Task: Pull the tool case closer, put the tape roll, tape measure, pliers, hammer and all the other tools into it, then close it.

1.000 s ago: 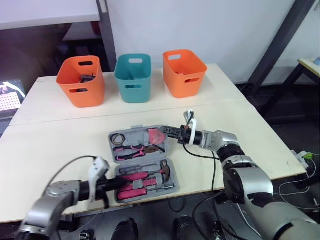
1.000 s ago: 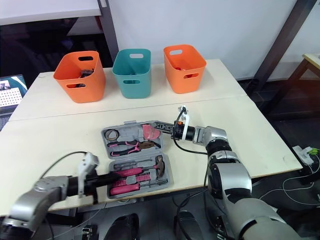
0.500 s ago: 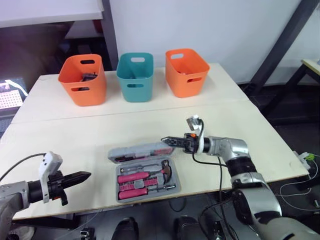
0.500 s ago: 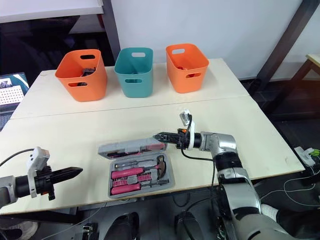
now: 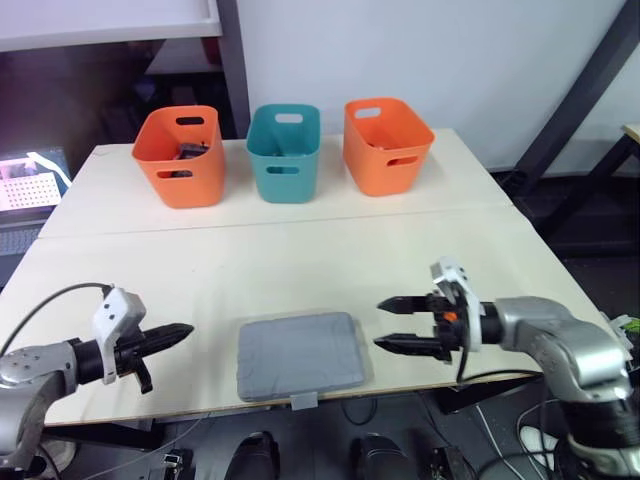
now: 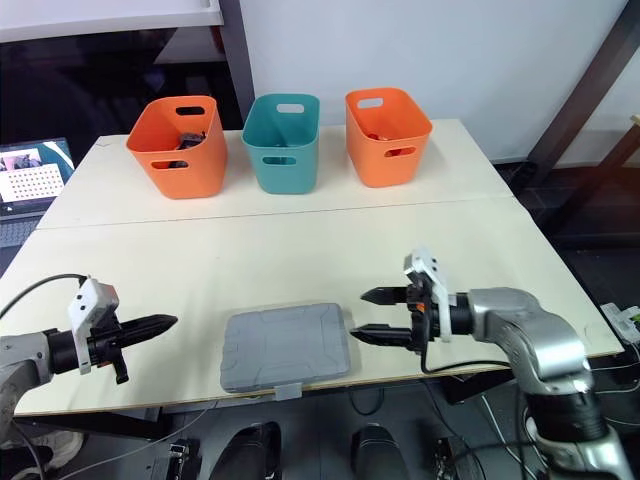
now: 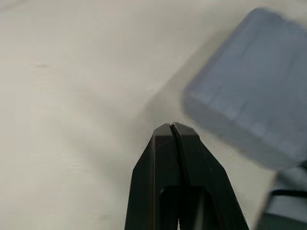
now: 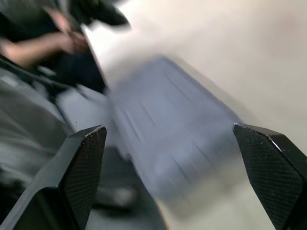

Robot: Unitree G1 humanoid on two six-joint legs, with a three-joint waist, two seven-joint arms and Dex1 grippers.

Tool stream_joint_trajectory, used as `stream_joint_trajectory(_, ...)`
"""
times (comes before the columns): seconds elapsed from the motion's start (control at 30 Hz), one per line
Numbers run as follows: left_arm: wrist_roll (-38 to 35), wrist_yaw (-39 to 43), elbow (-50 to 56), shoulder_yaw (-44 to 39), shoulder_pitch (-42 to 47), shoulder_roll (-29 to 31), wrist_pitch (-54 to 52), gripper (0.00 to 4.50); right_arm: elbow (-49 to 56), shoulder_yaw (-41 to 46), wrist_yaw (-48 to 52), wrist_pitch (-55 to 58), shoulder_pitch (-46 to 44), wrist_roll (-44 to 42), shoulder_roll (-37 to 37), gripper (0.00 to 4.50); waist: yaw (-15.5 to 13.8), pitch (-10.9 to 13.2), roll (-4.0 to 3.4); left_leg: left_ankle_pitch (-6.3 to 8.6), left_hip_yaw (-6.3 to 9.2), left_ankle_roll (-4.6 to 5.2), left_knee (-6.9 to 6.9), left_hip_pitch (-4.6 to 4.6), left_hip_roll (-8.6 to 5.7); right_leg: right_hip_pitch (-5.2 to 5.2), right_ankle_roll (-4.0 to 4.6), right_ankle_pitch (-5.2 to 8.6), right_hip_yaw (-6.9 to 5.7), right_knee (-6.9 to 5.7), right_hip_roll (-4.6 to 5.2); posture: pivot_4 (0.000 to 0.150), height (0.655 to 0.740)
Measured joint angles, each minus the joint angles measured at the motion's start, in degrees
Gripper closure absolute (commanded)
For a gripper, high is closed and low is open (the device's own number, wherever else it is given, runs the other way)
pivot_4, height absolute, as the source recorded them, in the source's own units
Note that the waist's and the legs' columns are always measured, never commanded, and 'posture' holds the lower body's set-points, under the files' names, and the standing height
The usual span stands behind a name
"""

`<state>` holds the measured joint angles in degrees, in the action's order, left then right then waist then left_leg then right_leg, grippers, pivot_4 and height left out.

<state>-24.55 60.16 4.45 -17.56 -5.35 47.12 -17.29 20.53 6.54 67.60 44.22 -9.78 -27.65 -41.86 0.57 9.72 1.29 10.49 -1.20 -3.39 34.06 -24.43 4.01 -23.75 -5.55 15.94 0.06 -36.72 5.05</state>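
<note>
Left eye view, low middle: tool case looks heavy; grab its edge. Both empty: left gripper closed, right gripper wide.

The tool case looks matt ribbed plastic, the table smooth and pale.

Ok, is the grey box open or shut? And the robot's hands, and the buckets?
Tool case: closed, lying flat.
Left gripper: shut, empty.
Right gripper: open, empty.
Left orange bin: upright, something dark inside.
Teal bin: upright.
Right orange bin: upright.
</note>
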Motion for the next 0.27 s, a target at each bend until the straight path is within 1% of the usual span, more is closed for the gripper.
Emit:
stream_joint_trajectory(0.13,2.0,0.9,-4.3,1.1,3.6,0.7,3.2,4.50,3.1,5.0,-4.3,-6.3,6.7,1.8,-1.2,0.05,0.0,0.0,0.00,0.00,0.00,0.00,0.01,0.00,0.00,0.18,0.08,-0.08,-0.02,0.32,0.00,0.150,0.7400)
stream_joint_trajectory(0.27,4.3,1.1,-7.8,2.3,5.7,1.6,5.2,4.50,4.5,8.2,-7.7,-9.7,11.9,2.7,-1.2,0.05,0.1,0.0,0.00,0.03,-0.04,-0.03,-0.01,-0.02,0.00,0.25,0.12,-0.11,-0.02,0.47,0.01,0.150,0.7400)
